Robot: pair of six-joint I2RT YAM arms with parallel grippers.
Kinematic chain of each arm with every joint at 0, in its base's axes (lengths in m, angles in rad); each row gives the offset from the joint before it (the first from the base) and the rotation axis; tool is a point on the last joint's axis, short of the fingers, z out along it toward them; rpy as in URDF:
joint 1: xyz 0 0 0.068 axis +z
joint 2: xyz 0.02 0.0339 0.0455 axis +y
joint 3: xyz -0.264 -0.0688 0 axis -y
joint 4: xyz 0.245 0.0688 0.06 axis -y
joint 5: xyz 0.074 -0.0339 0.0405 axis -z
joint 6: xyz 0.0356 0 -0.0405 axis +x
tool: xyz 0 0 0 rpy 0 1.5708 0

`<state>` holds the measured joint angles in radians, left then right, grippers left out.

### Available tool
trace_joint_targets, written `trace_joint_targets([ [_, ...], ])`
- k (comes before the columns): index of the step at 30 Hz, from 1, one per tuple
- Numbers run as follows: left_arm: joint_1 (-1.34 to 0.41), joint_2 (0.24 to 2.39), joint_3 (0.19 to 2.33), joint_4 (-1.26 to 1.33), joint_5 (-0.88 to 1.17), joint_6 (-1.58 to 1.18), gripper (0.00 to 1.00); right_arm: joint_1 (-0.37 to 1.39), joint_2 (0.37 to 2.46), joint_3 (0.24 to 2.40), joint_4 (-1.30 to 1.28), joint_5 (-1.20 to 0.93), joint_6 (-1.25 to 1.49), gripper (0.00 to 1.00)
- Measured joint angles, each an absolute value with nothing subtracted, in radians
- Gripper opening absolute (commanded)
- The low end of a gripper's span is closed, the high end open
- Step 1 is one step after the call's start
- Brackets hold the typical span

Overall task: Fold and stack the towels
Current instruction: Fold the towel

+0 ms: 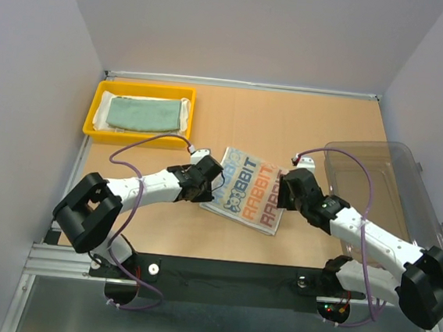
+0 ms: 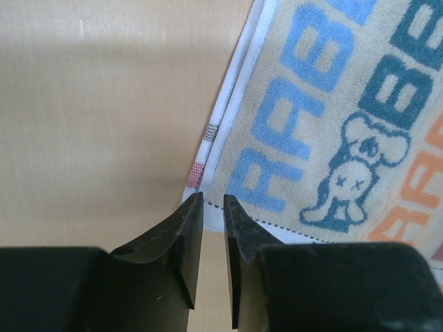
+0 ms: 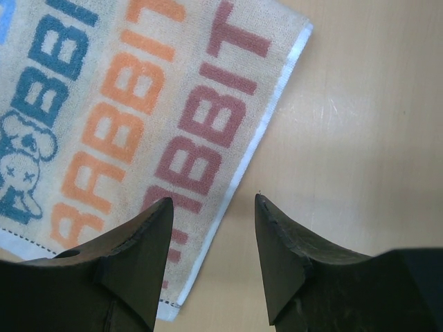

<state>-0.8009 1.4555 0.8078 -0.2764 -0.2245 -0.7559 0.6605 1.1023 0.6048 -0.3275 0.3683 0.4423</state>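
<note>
Just beyond the left end effector (image 2: 213,200) lies the printed towel (image 2: 332,138).

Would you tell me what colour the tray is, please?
The tray is yellow; the top external view shows it best.

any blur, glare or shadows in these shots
Top external: even light, faint sheen on the clear bin. Left wrist: printed towel sharp, soft shadow band across the table. Right wrist: lettering crisp, mild glare on the table.

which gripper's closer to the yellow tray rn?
Left. The left gripper sits at the printed towel edge facing the yellow tray; the right gripper is across the towel, beside the clear bin.
</note>
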Motion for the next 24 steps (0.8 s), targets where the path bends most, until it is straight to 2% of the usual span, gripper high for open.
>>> trace_joint_targets([
  [3, -0.801, 1.493, 0.808, -0.269, -0.213, -0.752, 0.31, 0.66, 1.092, 0.596, -0.327, 0.366, 0.443, 0.56],
  [6, -0.801, 1.52, 0.808, -0.267, -0.208, -0.749, 0.37, 0.657, 1.086, 0.589, -0.328, 0.365, 0.443, 0.56],
  [9, -0.801, 1.523, 0.807, -0.264, -0.206, -0.748, 0.37, 0.654, 1.086, 0.589, -0.327, 0.363, 0.443, 0.56],
  [10, -0.801, 1.523, 0.807, -0.262, -0.205, -0.748, 0.35, 0.654, 1.086, 0.589, -0.327, 0.362, 0.443, 0.56],
  [16, -0.801, 1.535, 0.807, -0.251, -0.199, -0.745, 0.11, 0.653, 1.086, 0.589, -0.326, 0.359, 0.446, 0.56],
  [22, -0.802, 1.534, 0.807, -0.252, -0.2, -0.745, 0.07, 0.642, 1.086, 0.585, -0.321, 0.359, 0.446, 0.56],
  [24, -0.803, 1.529, 0.807, -0.262, -0.205, -0.745, 0.0, 0.641, 1.086, 0.582, -0.32, 0.359, 0.446, 0.56],
])
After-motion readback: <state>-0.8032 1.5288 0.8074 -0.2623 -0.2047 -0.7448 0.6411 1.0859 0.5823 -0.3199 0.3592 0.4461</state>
